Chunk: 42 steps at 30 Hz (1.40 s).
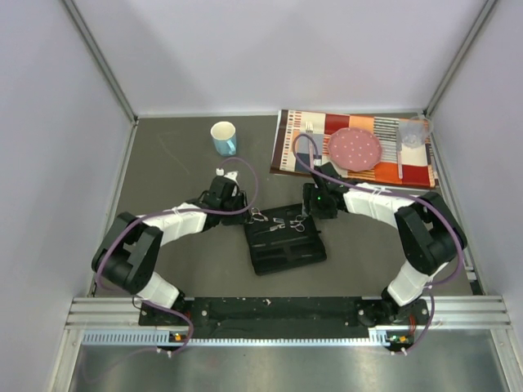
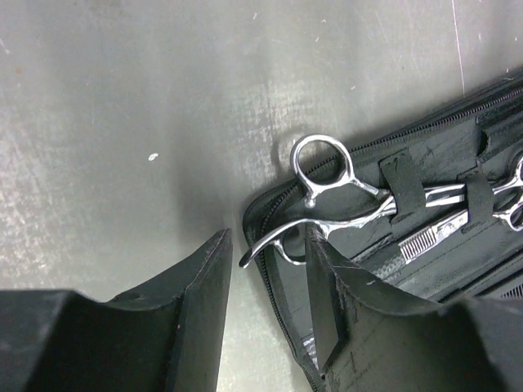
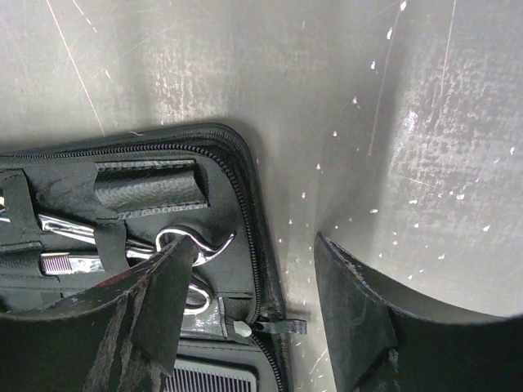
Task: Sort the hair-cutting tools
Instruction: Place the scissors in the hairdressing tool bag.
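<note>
The left gripper (image 2: 268, 269) is hanging open over one end of the black case (image 2: 445, 143). The right gripper (image 3: 253, 261) is hanging open over the other end. The silver scissors (image 2: 364, 194) are sitting under straps inside the case.

Worktop (image 1: 172, 163): dark grey and matt, walled by pale panels on three sides; both wrist views show it scuffed and flecked with pale scratches. Lying directly on it: one black zip case (image 1: 286, 255), opened flat, near centre; one mug (image 1: 224, 137), upright, pale blue outside and white within, toward the far side and well apart from the case; one striped placemat (image 1: 288, 139) in orange, red and white, far right, beyond the case and not touching it.
</note>
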{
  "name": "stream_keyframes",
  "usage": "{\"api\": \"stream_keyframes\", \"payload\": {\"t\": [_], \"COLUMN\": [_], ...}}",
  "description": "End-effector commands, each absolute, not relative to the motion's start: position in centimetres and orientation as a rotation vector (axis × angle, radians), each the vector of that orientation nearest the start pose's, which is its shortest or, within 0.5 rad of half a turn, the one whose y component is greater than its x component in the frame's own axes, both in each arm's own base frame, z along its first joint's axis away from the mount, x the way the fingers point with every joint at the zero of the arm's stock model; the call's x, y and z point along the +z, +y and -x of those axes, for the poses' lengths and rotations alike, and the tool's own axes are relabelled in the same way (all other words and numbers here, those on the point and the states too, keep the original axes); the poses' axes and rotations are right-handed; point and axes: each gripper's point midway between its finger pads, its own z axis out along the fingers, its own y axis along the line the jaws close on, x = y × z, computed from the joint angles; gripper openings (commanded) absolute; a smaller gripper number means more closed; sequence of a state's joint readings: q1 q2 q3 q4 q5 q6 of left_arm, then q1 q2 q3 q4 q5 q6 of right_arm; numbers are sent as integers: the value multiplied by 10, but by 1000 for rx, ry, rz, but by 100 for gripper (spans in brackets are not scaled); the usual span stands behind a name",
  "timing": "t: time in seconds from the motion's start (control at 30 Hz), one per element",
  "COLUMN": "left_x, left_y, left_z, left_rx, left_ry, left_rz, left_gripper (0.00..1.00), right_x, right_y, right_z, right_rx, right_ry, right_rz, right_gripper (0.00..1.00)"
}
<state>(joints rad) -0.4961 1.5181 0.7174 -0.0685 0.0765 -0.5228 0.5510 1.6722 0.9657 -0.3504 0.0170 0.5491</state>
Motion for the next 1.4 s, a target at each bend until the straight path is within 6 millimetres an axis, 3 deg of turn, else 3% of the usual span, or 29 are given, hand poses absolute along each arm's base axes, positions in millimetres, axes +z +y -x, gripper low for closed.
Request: {"api": "stream_keyframes", "payload": {"t": [0.0,0.17,0.33,0.53,0.67,0.77,0.87,0.93,1.03,1.07,1.37], "left_x": [39,36,30,17,8,5,3,4,8,10,13], "left_y": [-204,-199,-173,-160,-141,-133,-130,-131,-135,-135,-131], "left_z": [-310,-310,-290,-267,-254,-245,-236,-233,-233,-233,-219], "left_rx": [-533,-478,-349,-308,-216,-187,-193,-219,-257,-264,-297], "left_ry": [2486,2543,2596,2634,2631,2634,2639,2641,2626,2620,2590], "left_rz": [-27,45,223,365,451,468,473,471,466,468,526], "left_gripper": [45,34,22,6,4,6,13,20,26,26,18], "right_x": [31,25,10,-6,-17,-26,-27,-22,-11,-6,13], "right_y": [217,215,215,210,203,195,200,209,220,224,241], "right_z": [-310,-305,-296,-281,-268,-260,-257,-260,-271,-272,-281], "right_rx": [411,404,400,375,339,284,303,352,402,441,519], "right_ry": [2654,2683,2740,2805,2824,2825,2813,2802,2768,2767,2753], "right_rz": [2,-66,-239,-392,-510,-592,-595,-527,-427,-402,-172], "right_gripper": [60,60,57,36,17,9,7,9,29,36,56]}}
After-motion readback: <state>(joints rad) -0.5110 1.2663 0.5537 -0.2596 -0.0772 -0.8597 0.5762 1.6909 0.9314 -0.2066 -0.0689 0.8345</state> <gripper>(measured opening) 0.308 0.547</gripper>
